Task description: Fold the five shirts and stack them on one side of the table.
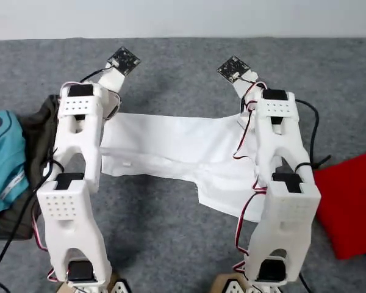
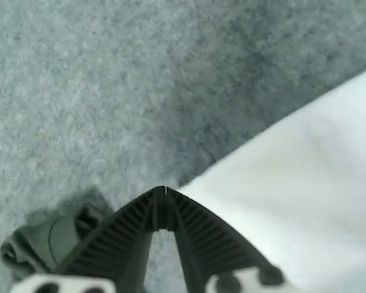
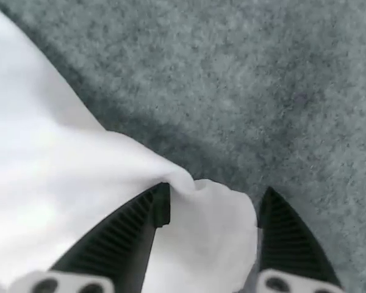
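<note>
High view first: white shirt [image 1: 171,149] spread over the middle of the grey counter [image 1: 171,244], one rumpled flap trailing toward 5 o'clock. Left arm [image 1: 79,152] planted at the shirt's 9 o'clock edge, right arm [image 1: 283,165] over its 3 o'clock edge. Teal shirt [image 1: 3,159] heaped at 9 o'clock on the counter, dark olive shirt [image 1: 39,131] bunched against it (partly beneath it, by the look of the folds). Red shirt [image 1: 348,204] at 4 o'clock, beyond the right arm. Left wrist view next: left claw [image 2: 165,194] pressed together, tips meeting right at a corner of the white shirt [image 2: 293,195]; cannot tell about any cloth caught between. Scrap of the dark olive shirt [image 2: 46,241] just beside one finger. Right wrist view last: right claw [image 3: 218,192] part open, straddling a raised fold of the white shirt [image 3: 61,159], cloth bulging between the fingers and touching one of them.
</note>
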Motion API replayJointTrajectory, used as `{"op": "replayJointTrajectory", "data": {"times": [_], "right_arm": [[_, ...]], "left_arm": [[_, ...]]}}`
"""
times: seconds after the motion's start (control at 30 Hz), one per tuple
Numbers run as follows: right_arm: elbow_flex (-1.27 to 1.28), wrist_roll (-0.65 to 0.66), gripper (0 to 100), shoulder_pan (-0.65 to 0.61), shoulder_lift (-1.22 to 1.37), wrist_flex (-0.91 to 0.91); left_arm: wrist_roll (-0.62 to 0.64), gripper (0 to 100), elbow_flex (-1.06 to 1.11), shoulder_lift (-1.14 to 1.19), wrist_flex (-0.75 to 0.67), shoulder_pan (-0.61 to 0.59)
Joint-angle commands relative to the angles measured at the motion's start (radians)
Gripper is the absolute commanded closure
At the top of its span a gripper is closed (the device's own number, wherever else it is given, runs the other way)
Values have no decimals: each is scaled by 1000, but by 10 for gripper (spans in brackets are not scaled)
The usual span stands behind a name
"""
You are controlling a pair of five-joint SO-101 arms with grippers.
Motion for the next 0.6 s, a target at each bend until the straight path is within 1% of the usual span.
{"op": "replayJointTrajectory", "data": {"times": [0.0,0.13,0.27,0.4,0.5,0.57], "right_arm": [[-98,-11,795,2,-140,76],[-129,-12,791,-5,-208,182],[-129,-14,791,-8,-252,268],[-129,-14,792,-2,-262,314],[-127,-14,793,4,-262,344],[-127,-14,793,15,-265,358]], "left_arm": [[8,995,-68,-144,190,11],[5,996,-77,-212,419,41],[-8,996,-67,-232,647,98],[-11,996,64,-212,609,112],[-11,996,150,-143,532,118],[-11,996,166,-71,502,112]]}}
